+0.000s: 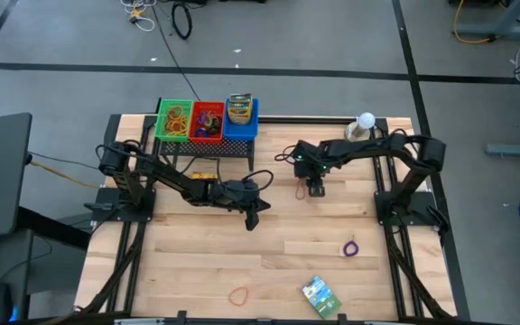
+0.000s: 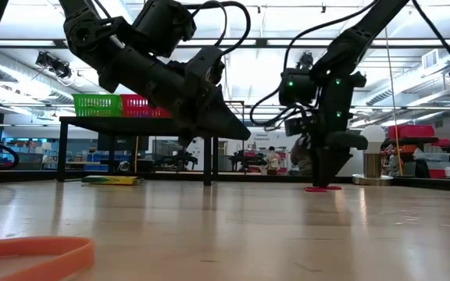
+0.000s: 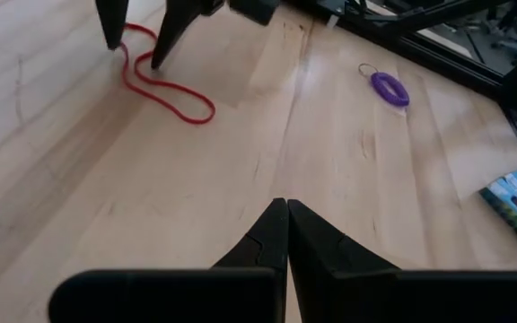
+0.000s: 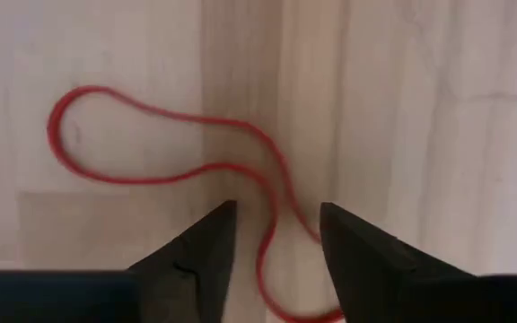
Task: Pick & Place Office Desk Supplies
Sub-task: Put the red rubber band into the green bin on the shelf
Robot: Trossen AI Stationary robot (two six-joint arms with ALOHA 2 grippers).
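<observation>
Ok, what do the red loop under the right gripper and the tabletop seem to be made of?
Red loop: probably rubber, matte; a thin band lying limp in a wavy outline between the open right gripper tips. Tabletop: looks like light wood in joined planks, smooth with a soft sheen; grain and seams show.

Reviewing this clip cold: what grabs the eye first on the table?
The right gripper stands open, straddling a red rubber band lying flat on the wood near the table's middle. Behind it, a black rack carries green, red and blue bins filled with supplies. The left gripper hangs shut nearby, and a purple band, an orange band and a green packet lie scattered toward the front.
</observation>
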